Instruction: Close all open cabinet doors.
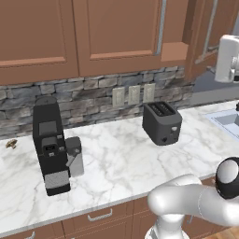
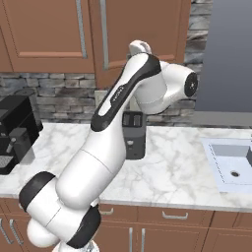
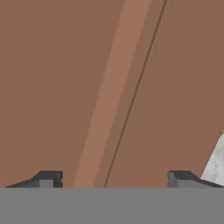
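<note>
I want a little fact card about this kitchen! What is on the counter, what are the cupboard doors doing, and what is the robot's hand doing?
Counter: white marble
On counter: coffee machine, toaster
Sink: at the right end
Cabinet doors: one upper door swung open at the right; the others look shut
Gripper: open, empty, facing a brown wooden door panel up close
Drawers: under the counter, shut

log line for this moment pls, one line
task: close cabinet doors | gripper: open, empty, right up against a cabinet door | upper door by sink ajar | toaster on counter
</note>
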